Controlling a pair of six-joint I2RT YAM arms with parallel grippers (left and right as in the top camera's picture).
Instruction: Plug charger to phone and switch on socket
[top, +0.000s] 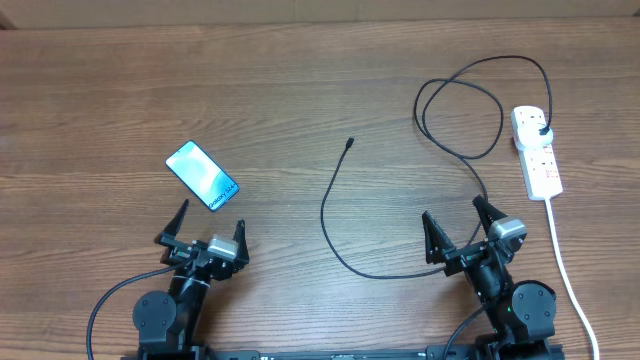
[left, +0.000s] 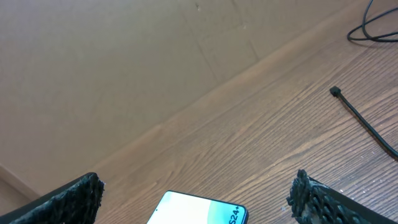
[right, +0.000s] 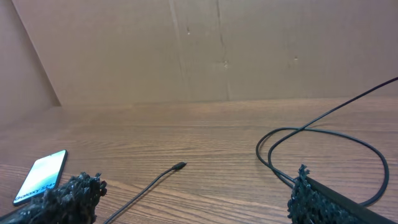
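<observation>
Flat rect. phone (top: 203, 176), thin looped blk charger (top: 323, 207)

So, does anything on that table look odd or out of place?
Nothing spilled or broken. The phone lies askew, and the charger sprawls in loops, its tip loose on the table, apart from the phone. Its plug sits in the socket.

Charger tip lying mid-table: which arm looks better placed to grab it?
Likely the right: the open right gripper sits nearer the charger tip; the left gripper faces the phone.
</observation>
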